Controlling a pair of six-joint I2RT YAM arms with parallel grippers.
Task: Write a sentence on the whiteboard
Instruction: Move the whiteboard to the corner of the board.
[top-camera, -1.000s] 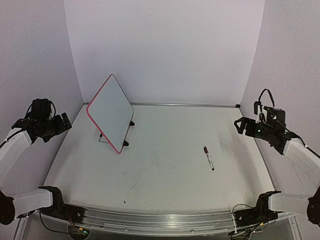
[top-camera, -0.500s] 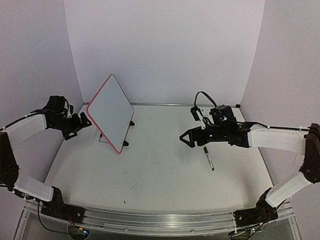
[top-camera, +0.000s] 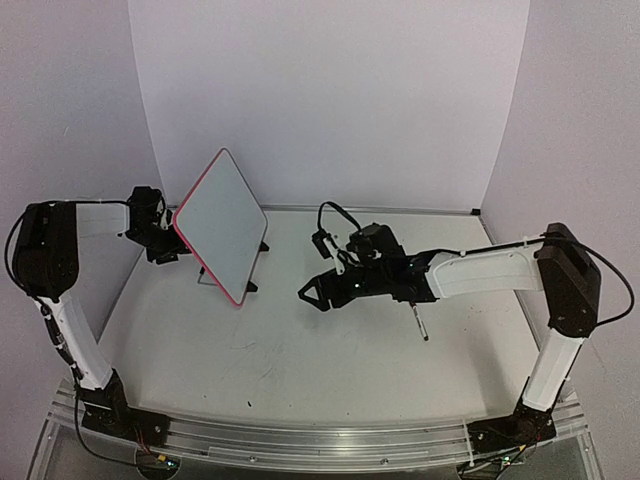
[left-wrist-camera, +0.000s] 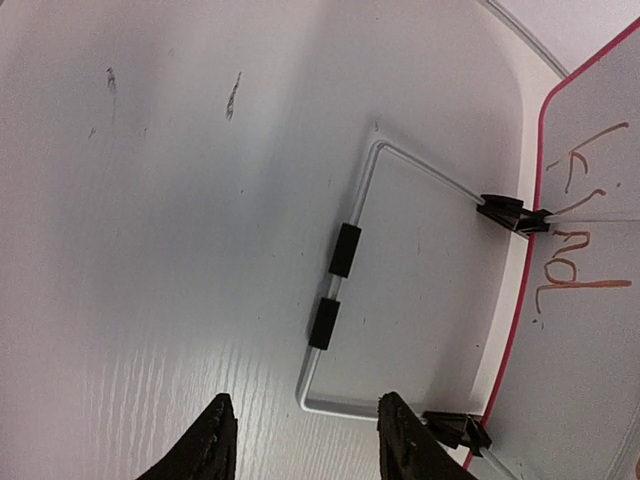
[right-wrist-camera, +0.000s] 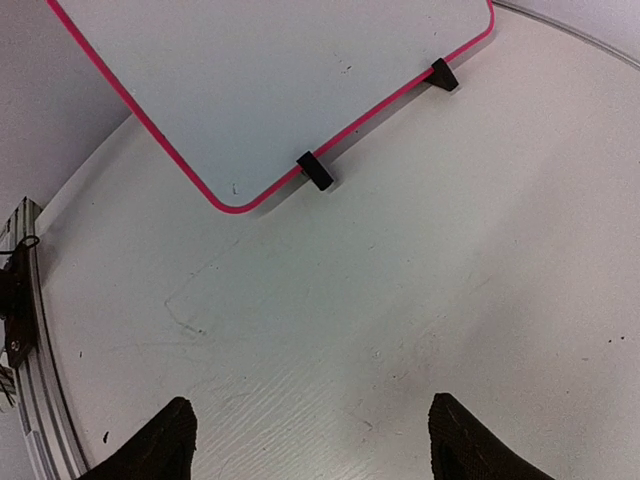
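Note:
The whiteboard (top-camera: 220, 222), white with a red-pink rim, stands tilted on a wire stand at the back left of the table. Its front face (right-wrist-camera: 270, 90) is blank, so no sentence shows there. Faint orange handwriting marks its rear side (left-wrist-camera: 585, 290). My left gripper (top-camera: 165, 246) sits just behind the board's left edge, open and empty, over the wire stand (left-wrist-camera: 340, 290). Out over mid-table my right gripper (top-camera: 310, 292) is open and empty, its fingertips (right-wrist-camera: 165, 440) spread wide above bare tabletop in front of the board.
A dark marker (top-camera: 421, 327) lies on the table to the right, partly under my right forearm. Two black feet (right-wrist-camera: 315, 170) clip the board's lower rim. White walls close in the back and both sides.
Both arms have swung in from the sides. The left gripper reached the board's left edge and its jaws narrowed. The right gripper travelled left past the marker to mid-table.

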